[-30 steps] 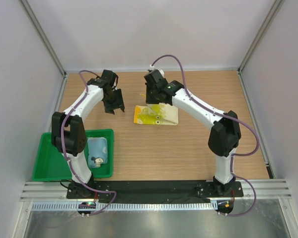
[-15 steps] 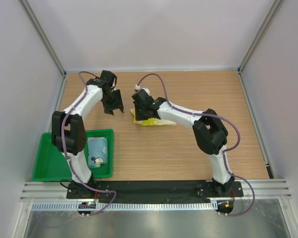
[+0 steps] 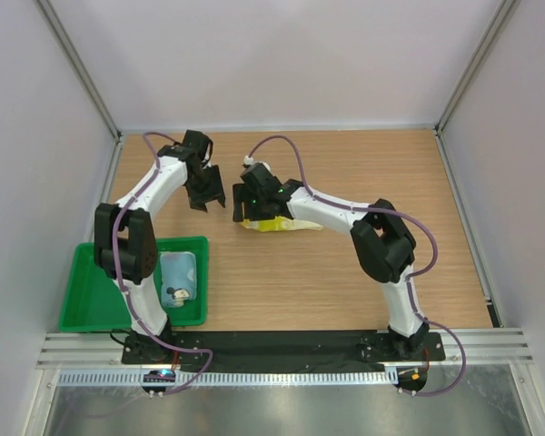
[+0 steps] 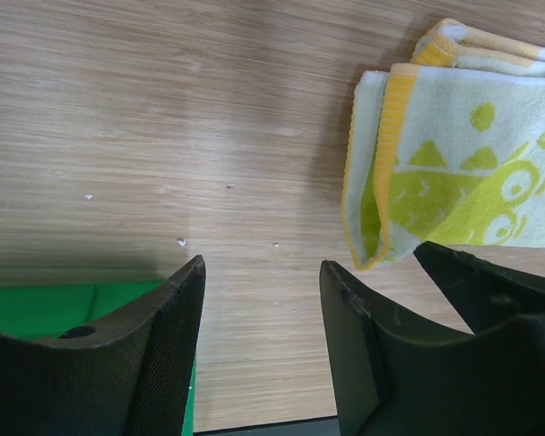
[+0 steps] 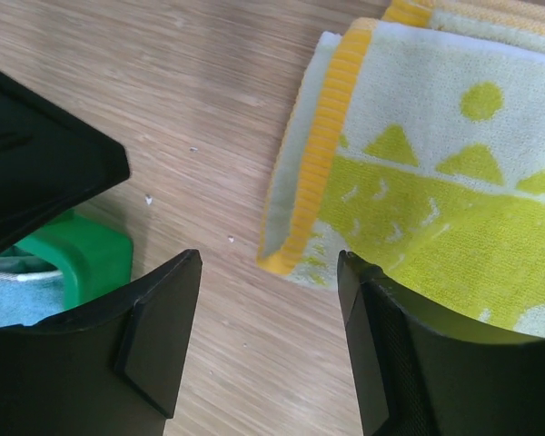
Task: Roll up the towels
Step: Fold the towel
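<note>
The yellow-cream towel (image 3: 286, 224) with green print and an orange edge lies folded over on the wood, its layered end (image 5: 318, 173) pointing left. My right gripper (image 3: 240, 208) hovers open just off that end with nothing between its fingers; in the right wrist view the right gripper (image 5: 268, 263) frames the towel's orange corner below, with bare wood to its left. My left gripper (image 3: 209, 195) stands open a little to the left, over bare table (image 4: 259, 268), with the towel (image 4: 463, 173) to its right. The light blue towel (image 3: 178, 274) lies rolled in the green tray (image 3: 91, 304).
The green tray sits at the near left, its corner (image 5: 77, 254) close under both grippers. The two grippers stand close together; the left one's black finger (image 5: 36, 173) shows in the right wrist view. Light walls enclose the table on three sides.
My right gripper carried the yellow towel's edge leftward, folding the towel narrower, then opened and let it go. The left arm has barely moved.
</note>
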You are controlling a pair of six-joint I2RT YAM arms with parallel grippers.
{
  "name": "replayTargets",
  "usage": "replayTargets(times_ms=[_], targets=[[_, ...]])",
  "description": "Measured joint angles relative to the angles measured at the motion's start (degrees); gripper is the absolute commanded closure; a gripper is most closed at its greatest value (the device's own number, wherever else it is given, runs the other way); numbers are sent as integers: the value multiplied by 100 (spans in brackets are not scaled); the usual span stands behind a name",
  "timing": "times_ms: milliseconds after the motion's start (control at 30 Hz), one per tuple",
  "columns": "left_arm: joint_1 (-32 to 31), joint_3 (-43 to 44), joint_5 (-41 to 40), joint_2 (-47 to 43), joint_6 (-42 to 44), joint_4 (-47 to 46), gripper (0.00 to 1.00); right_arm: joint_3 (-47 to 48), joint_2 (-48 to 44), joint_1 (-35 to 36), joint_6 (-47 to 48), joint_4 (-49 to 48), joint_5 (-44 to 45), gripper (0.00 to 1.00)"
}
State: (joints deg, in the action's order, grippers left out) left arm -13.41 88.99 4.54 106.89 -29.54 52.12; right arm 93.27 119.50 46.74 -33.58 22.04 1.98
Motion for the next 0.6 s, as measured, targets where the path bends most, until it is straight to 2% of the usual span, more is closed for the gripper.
replayTargets(times_ms=[167,333,500,600], targets=[[-17,-55,28,26,2,-22,45,-267,-605,-232,-4,-20,-155,34],[-166,-9,184,223,-2,-81,44,-1058,-1539,-1106,-66,-197,-481,42],[-339,240,476,710,-66,-118,42,-1552,-1604,-2004,-63,-227,-608,46],[-385,363,651,977,-153,-149,42,-1794,-1508,-2188,-28,-122,-656,51]])
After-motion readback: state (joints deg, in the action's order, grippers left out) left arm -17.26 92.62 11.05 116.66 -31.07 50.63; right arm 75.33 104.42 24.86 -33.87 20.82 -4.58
